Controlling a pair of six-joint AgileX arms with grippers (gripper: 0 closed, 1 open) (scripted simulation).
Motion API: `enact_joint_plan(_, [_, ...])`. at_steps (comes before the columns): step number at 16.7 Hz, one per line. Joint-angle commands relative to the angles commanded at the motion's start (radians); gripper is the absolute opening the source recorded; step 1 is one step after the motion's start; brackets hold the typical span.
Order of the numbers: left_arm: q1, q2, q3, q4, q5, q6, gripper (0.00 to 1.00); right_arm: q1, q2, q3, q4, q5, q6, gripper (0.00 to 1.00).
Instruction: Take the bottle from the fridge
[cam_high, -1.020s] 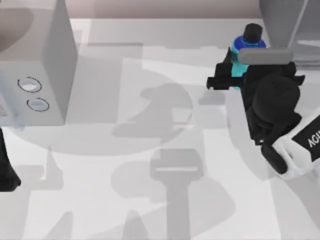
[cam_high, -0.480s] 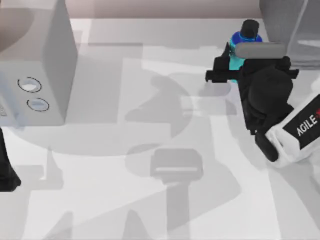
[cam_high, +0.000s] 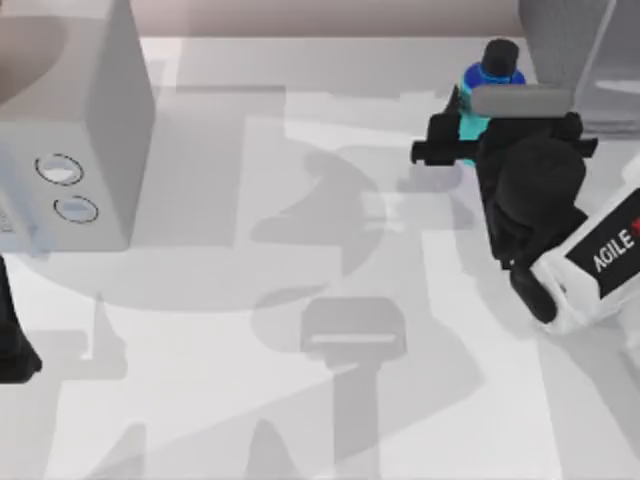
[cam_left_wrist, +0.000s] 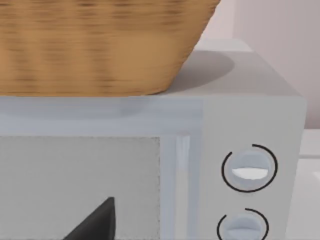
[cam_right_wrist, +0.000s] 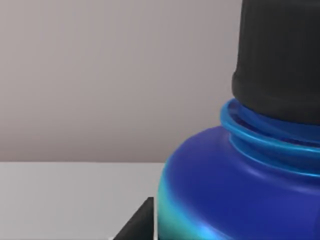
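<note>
R gripper (cam_high: 462, 128) at approx 1 o'clock on the table (cam_high: 300, 400), clamped on the bottle (cam_high: 478, 100) — cap up, upright; fridge (cam_high: 580, 50) just beside it at 2 o'clock, bottle outside it; L arm (cam_high: 12, 330) parked at 9 o'clock — can't tell its pincer state; microwave (cam_high: 70, 130) w/ two dials at 10 o'clock.

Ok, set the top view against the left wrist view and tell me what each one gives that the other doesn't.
Top view: the right gripper with its fingers closed on the bottle, just left of the fridge at the table's far right corner; the left arm parked at the left edge.
Left wrist view: a wicker basket sitting on the grey box, and that box's front window.
Both: the grey box with its two dials.
</note>
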Motion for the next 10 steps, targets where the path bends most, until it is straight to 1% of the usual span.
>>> enact_joint_plan(4, [0.000,0.000,0.000,0.000,0.000,0.000,1.00,0.000,0.000,0.000,0.000,0.000,0.000,0.98])
enact_joint_plan(5, [0.000,0.000,0.000,0.000,0.000,0.000,1.00,0.000,0.000,0.000,0.000,0.000,0.000,1.00])
enact_joint_plan(10, [0.000,0.000,0.000,0.000,0.000,0.000,1.00,0.000,0.000,0.000,0.000,0.000,0.000,1.00])
